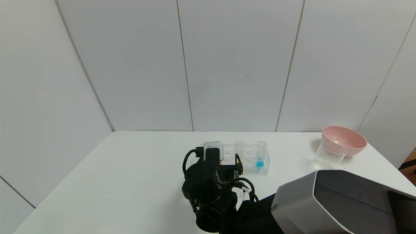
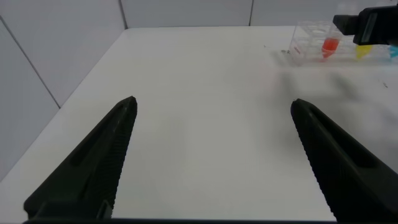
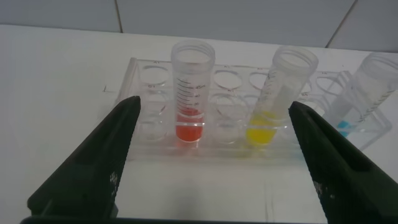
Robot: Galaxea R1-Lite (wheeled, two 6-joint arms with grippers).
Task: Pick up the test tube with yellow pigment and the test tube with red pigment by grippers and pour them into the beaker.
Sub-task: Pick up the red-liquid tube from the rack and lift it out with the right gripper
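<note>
you are holding the right gripper [image 3: 211,162] wide open and empty just in front of the rack [image 3: 155,146], with the test tube with red pigment [image 3: 190,93] and the test tube with yellow pigment [image 3: 273,99] both sitting between its fingers. closing now is risking a pinch on both tubes or a shoved rack. the beaker [image 1: 329,156] is waiting well apart by the pink bowl [image 1: 344,139]; the table [image 1: 130,169] between is lying open. the left gripper [image 2: 211,155] is hanging wide open over bare table.

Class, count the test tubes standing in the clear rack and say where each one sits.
3, all upright in the rack: the red tube toward one end, the yellow tube mid-row, and the blue tube toward the other end. None seems hidden.
</note>
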